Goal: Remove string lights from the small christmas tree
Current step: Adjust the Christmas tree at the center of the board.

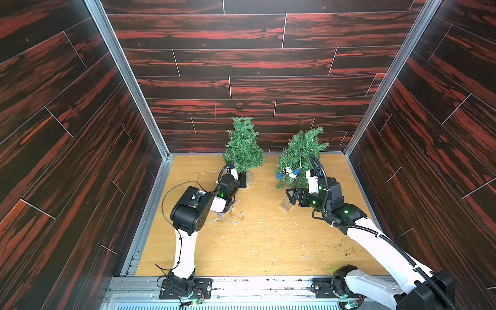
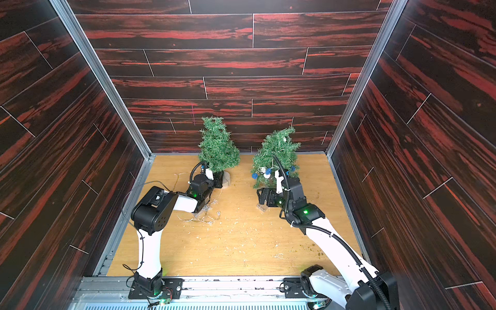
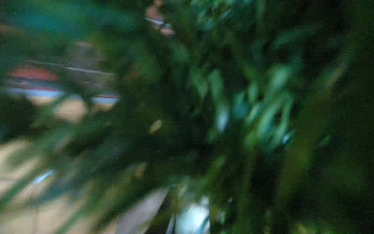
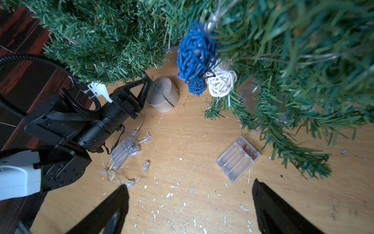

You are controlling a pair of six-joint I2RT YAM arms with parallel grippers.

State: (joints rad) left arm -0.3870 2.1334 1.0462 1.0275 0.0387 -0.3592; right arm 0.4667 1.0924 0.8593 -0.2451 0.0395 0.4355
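Top views: 2 small trees at the back of the table (image 1: pixel 268 241). Left tree (image 1: pixel 243 146) stands on a wood stump base (image 1: pixel 249 180). Right tree (image 1: pixel 299 158) has the ball strand (image 1: pixel 288 174) on its lower branches, blue and white balls showing. Star strand (image 1: pixel 233 214) lies in a loose heap on the table beside the left arm's wrist, off both trees. Left gripper (image 1: pixel 242 182) sits low at the left tree's foot, pincer state can't tell. Right gripper (image 1: pixel 291 197) is in front of the right tree, high above a clear battery box (image 1: pixel 285 206)

Left wrist: blurred green needles fill it, pincer not made out

Right wrist: right gripper's 2 fingers (image 4: pixel 273 208) stand wide apart, holding nothing. Battery box lies flat on the table ahead of them, thin wire going up into the right tree. Left gripper is at the trunk just above the stump, grip can't tell. Star strand's clear box (image 4: pixel 123 149) lies beside it
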